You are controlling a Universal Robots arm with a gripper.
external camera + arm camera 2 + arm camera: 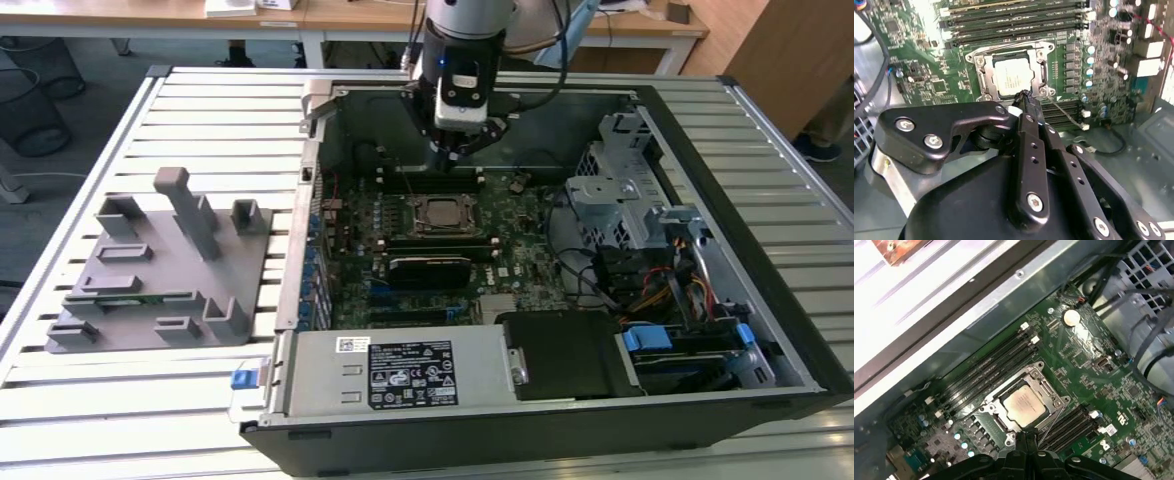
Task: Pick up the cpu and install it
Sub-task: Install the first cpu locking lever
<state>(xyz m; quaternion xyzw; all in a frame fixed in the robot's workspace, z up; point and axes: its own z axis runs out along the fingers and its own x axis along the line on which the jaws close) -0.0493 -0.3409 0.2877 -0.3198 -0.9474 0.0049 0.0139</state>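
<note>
at the lower edge of the exterior view, the open computer case (534,400) is lying on its side on the slatted worktop (200,110), its labelled power supply (400,372) sitting nearest the camera. left of the case, a grey plastic fixture (154,270) with upright blocks is resting on the worktop, well apart from the arm. further in, at the middle of the frame, the green motherboard (494,250) is lying flat inside the case, and the cpu (438,212) is sitting in its socket near the board's centre, silver lid facing up, with the metal socket frame (438,228) around it. in both wrist views the cpu (1013,76) (1025,405) is appearing seated square inside that frame (985,75) (1046,390), with rows of memory slots (1014,15) (989,365) running on the sides of the socket.

just beyond the cpu in the exterior view, the gripper (451,158) is hanging above the board, apart from the chip and nearer the upper centre of the frame. in the second wrist view the fingers (1026,102) are pressing together at their tips, holding nothing, pointing toward the socket's edge; in the first wrist view the gripper (1025,436) is showing at the bottom centre, narrowed to a close, just beside the frame's corner. beyond the arm, at the top of the exterior view, wooden desks (347,15) are standing.
</note>
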